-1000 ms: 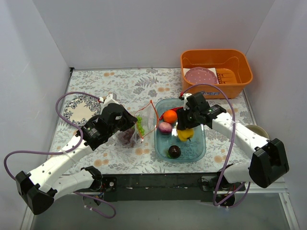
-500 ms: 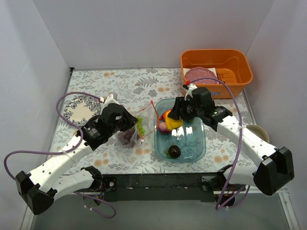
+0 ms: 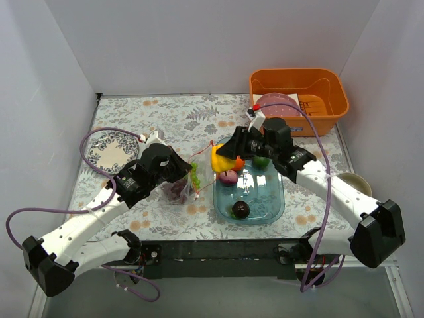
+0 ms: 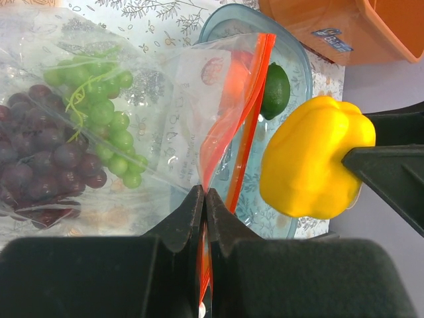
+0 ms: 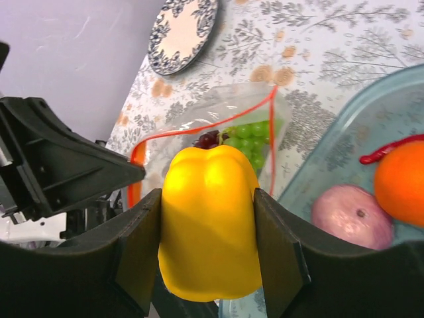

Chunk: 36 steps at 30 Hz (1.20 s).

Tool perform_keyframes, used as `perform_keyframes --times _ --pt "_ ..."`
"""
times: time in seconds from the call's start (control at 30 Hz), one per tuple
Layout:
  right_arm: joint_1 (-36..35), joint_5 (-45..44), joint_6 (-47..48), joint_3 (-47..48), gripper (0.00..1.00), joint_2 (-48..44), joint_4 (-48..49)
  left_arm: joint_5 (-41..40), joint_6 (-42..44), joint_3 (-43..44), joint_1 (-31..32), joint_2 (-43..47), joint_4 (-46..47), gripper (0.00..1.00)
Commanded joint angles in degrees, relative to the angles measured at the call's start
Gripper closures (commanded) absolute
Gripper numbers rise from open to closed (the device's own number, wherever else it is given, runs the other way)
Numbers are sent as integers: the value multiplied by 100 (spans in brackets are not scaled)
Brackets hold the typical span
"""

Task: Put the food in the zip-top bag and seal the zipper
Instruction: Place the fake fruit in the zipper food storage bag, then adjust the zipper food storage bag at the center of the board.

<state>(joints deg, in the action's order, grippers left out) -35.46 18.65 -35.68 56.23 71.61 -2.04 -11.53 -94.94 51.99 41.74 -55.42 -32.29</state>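
Pepper point(image 5: 209, 218), yellow, sits clamped between the two fingers of the right tool point(image 5: 207, 255), held in the air above the bench point(image 3: 165, 112). Just beyond that tool's tips lies the clear bag point(image 4: 152, 93), its mouth parted toward the pepper, with the red-orange zipper point(image 4: 250, 93) outlining the opening. The pepper hangs near the zipper without touching it. The left tool point(image 4: 203, 212) has its jaws pinched together on the edge of the bag's mouth and holds one lip raised. Inside the bag, to the left of the left tool's tips, lie green grapes point(image 4: 106, 112) and, beside them, dark purple grapes point(image 4: 46, 159). To the right of the right tool's tips is the blue tray point(image 3: 265, 195). It holds an orange point(image 5: 401, 182), a purple onion point(image 5: 348, 212), a red chilli point(image 5: 391, 149), a lime point(image 4: 275, 89) and a dark plum point(image 3: 241, 210).
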Motion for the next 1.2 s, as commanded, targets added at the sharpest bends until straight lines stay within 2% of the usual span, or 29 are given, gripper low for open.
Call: perform_keyframes --times 0.0,0.13,0.2,0.23,0.3,0.4,0.47,0.83,0.93,1.03,1.17 --pt "-294 235 -79 398 64 317 591 125 63 48 -25 14 127 100" --pt "-444 585 -71 398 58 738 819 125 72 136 -25 -21 101 100" --pt "-488 666 34 503 52 871 715 90 72 180 -25 -39 57 100" --pt "-523 692 78 538 48 959 610 72 72 198 -25 -39 39 100" --pt "-532 657 175 617 33 986 486 46 63 198 -25 -22 -5 100" --pt "-541 473 351 644 19 890 302 2 45 198 -25 31 -49 100" --pt "-532 359 474 635 14 784 214 -7 45 207 -25 22 -58 100" --pt "-532 -1180 457 144 14 -6 -902 -174 116 365 -25 -30 -163 100" --pt "-532 -961 360 -138 18 1 -877 -192 98 356 -25 -39 -146 100" --pt "-523 -619 167 -358 33 194 -772 -183 98 356 -25 -48 -111 100" --pt "-549 -152 -17 -621 45 414 -420 -165 107 339 -25 -48 -110 100"
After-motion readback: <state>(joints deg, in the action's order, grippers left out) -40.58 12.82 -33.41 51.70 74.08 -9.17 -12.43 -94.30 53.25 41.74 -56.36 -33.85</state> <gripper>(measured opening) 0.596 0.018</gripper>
